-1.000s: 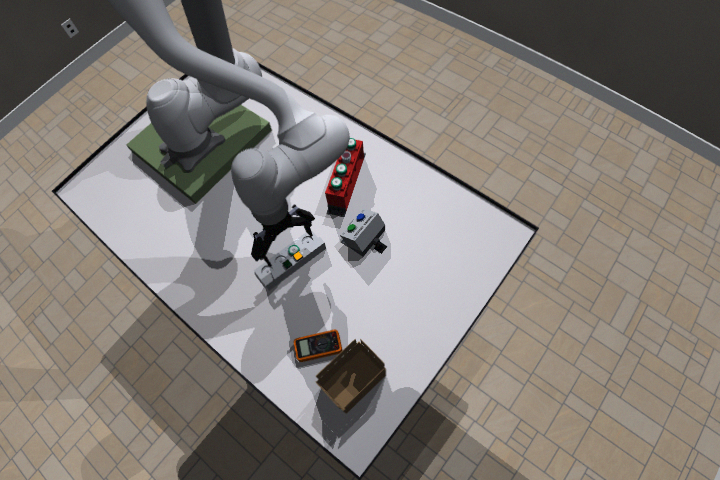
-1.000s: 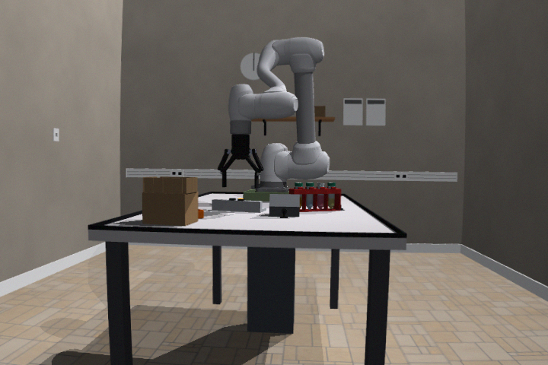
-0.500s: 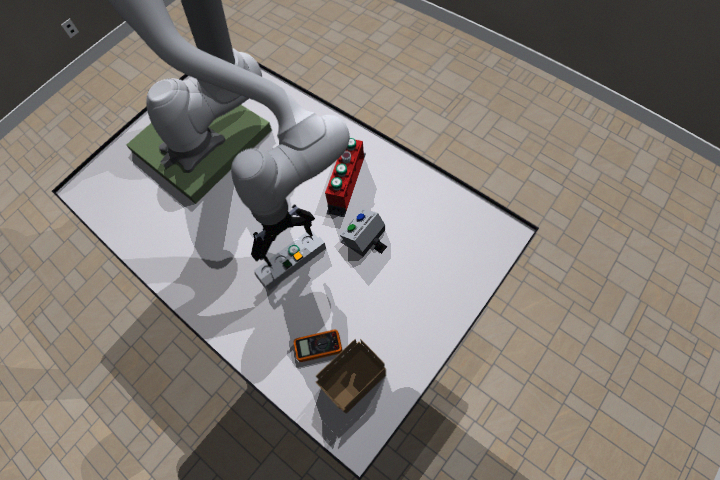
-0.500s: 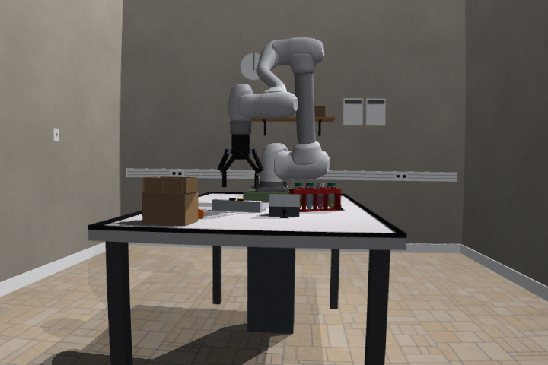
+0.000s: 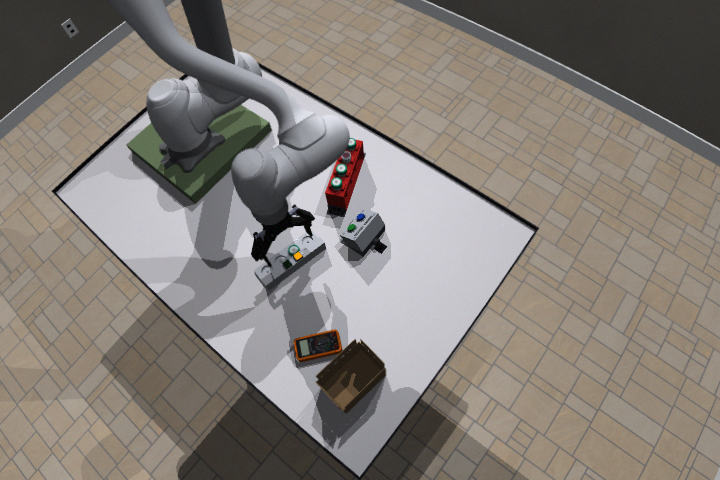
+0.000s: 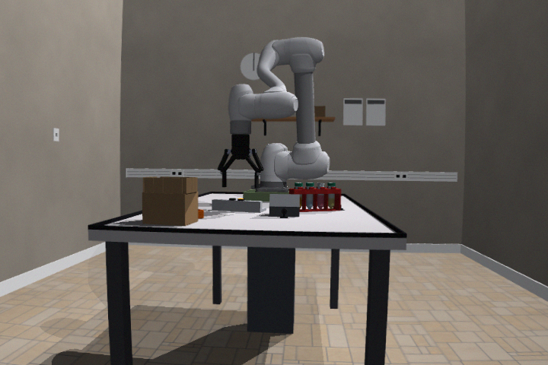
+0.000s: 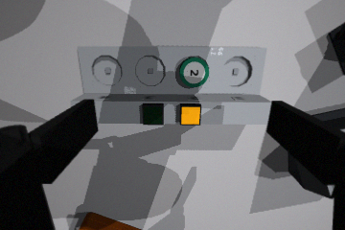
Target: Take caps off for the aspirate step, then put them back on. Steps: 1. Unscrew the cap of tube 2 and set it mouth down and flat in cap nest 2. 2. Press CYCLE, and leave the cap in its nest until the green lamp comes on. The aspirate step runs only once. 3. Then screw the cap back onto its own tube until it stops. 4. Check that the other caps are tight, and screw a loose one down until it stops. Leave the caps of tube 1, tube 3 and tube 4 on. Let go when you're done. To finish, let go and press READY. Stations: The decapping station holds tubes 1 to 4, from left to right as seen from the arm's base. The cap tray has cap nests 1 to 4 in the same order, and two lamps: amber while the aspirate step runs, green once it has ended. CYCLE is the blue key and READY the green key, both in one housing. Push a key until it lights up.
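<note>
So here's what you're looking at. In the wrist view the cap tray (image 7: 171,112) runs across the upper middle of the frame, a grey block with four round nests in a row. The cap (image 7: 194,72) sits in the third nest from the left of the picture: a green ring around a white face with a "2" printed on it. It looks flat and seated, not tipped. The other three nests show only their pale recessed circles.

On the tray's front face, middle of the frame, you've got two square lamps side by side: the amber lamp (image 7: 190,115) is lit bright orange, the green lamp (image 7: 152,114) next to it is dark.

The gripper (image 7: 180,129) hangs above the tray with its jaws spread as wide as they go and nothing between them. You can see the black fingers at the left and right edges of the wrist view, well apart from the cap.

In the top view, the red decapping station (image 5: 344,176) sits just right of centre, partly under the arm's elbow. Three green caps show on it, and one tube near the upper end looks uncapped, though it's small. The key housing (image 5: 366,233) is just below it, with the blue key (image 5: 360,216) and green key (image 5: 350,227) on top; can't tell if either is lit.

Lower down you've got an orange multimeter (image 5: 316,344) and an open cardboard box (image 5: 350,376) just beside it.
</note>
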